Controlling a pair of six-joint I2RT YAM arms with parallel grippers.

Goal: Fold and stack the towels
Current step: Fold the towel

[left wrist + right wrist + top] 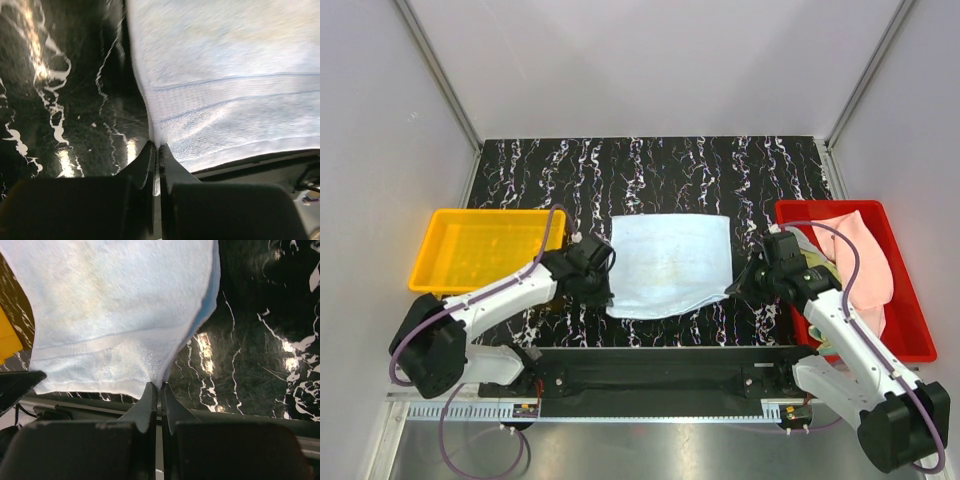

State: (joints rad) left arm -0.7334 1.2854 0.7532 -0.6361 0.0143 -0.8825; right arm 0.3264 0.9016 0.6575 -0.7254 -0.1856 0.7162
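Observation:
A light blue towel [670,262] lies spread flat in the middle of the black marbled table. My left gripper [604,298] is shut on the towel's near left corner [156,142]. My right gripper [736,288] is shut on its near right corner [161,381], and that corner is lifted slightly off the table. A pale pink towel [868,262] lies heaped in the red tray [912,340] at the right, with a bit of pale yellow-green cloth [817,270] showing at the tray's left side.
A yellow tray [480,246] stands at the left of the table with nothing in it. Grey walls enclose the back and sides. The arms' black base rail [660,368] runs along the near edge.

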